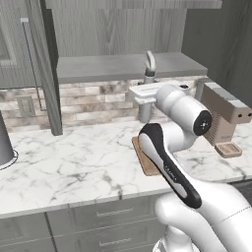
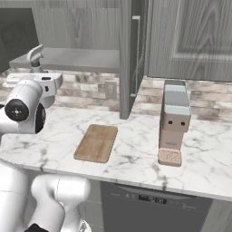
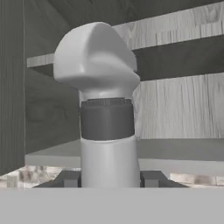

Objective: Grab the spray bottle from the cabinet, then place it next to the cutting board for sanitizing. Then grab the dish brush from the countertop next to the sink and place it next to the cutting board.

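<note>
The spray bottle (image 3: 108,127) is held upright in the air in front of the shelf in the open cabinet (image 1: 118,66), and in the hand view it sits right between the two dark fingertips (image 3: 66,179) of the tool (image 3: 109,180), one on each side of its pale body. They already press on it.

I judge the bottle to be light, stiff plastic, smooth and a little slippery, and top-heavy because of the trigger head. The round body just under the dark collar seems the best place to take hold; the head itself would turn in the grip.

The arm is folded upward, its elbow low over the surface (image 1: 74,167), and the wrist reaches level toward the shelf. The cutting board (image 2: 96,142) lies flat on the surface below.
</note>
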Motion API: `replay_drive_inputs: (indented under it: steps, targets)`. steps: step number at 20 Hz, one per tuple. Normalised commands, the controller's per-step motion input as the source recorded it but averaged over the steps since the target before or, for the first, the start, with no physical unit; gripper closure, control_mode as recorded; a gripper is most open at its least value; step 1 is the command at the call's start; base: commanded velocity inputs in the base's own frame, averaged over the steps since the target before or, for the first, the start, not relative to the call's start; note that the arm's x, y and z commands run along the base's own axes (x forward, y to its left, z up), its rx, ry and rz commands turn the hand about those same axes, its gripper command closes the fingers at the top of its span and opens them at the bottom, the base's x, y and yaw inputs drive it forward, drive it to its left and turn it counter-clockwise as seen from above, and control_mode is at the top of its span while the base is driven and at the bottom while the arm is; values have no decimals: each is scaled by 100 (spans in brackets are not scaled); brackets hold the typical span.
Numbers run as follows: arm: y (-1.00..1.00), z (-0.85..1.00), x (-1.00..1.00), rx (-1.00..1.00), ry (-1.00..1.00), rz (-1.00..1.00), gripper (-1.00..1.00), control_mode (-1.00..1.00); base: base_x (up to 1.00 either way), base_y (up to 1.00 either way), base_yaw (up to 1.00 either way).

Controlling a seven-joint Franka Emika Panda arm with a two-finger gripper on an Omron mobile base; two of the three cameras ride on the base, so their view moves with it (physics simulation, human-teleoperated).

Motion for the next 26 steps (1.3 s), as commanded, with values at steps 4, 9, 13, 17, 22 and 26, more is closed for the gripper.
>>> replay_drive_inputs:
  steps: [4, 9, 13, 17, 22, 26]
  targets:
    - [14, -59, 0, 0, 0, 5, 100, -100, 0, 0, 0]
    - [5, -48, 10, -2, 1, 8, 100, -100, 0, 0, 0]
    - [2, -59, 20, -10, 6, 6, 100, -100, 0, 0, 0]
    - [11, -52, 29, -12, 7, 5, 100, -100, 0, 0, 0]
    - [9, -53, 16, -10, -1, 4, 100, -100, 0, 0, 0]
    - [2, -49, 19, -5, -2, 6, 100, -100, 0, 0, 0]
